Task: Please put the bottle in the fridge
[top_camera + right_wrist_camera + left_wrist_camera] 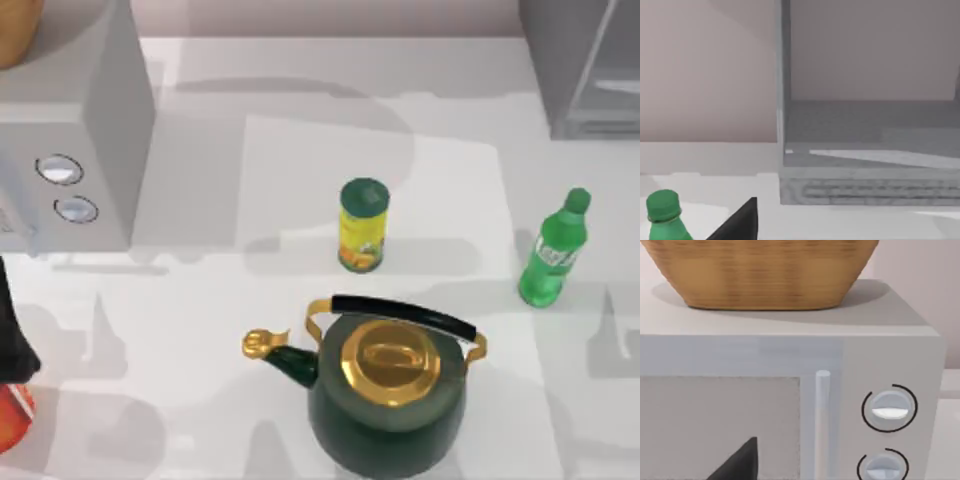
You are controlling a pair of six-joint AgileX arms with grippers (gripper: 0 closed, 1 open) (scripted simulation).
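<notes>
Green soda bottle (552, 256) is standing upright on the bench's right side, below the fridge (585, 70); my right arm's nearer. Can't tell either claw's state.

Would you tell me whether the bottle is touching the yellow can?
Apart. The top view shows bare table between the bottle and the yellow can.

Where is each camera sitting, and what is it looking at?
Top view: above the table, looking down at the kettle, yellow can, bottle and fridge; a dark piece of the left arm at the left edge.
Left wrist view: faces the dial box with a basket on top; a dark claw tip.
Right wrist view: faces the fridge; a dark claw tip.
Shared: bottle and fridge, top and right wrist views.
</notes>
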